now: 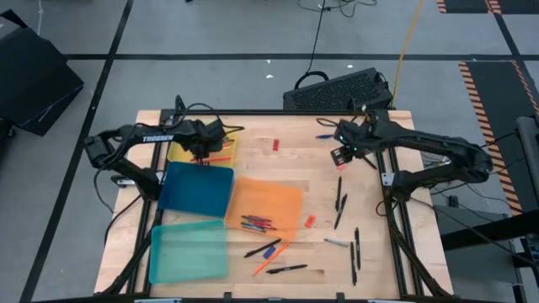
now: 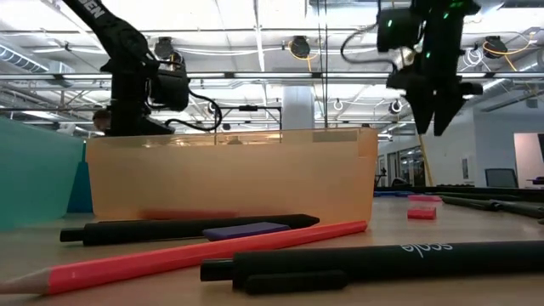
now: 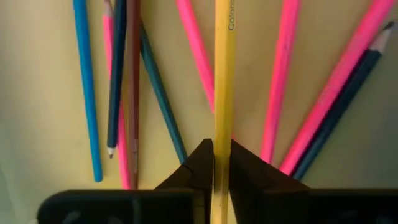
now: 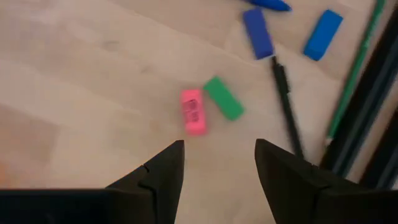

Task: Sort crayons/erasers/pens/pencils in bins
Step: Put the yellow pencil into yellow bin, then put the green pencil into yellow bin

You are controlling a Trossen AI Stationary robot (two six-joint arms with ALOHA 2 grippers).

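My left gripper [image 3: 214, 163] pinches a yellow pencil [image 3: 222, 74], whose long axis runs straight out from my fingers, over the yellow bin [image 1: 181, 152] where other pencils lie. My right gripper [image 4: 217, 165] hovers spread; a pink eraser [image 4: 193, 111] lies just ahead.

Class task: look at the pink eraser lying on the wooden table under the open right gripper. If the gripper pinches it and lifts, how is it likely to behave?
The pink eraser is a small chunky block lying flat, so it probably will not roll. It looks light for the open right gripper above it. The green eraser lies right beside it, so closing fingers may nudge that one.
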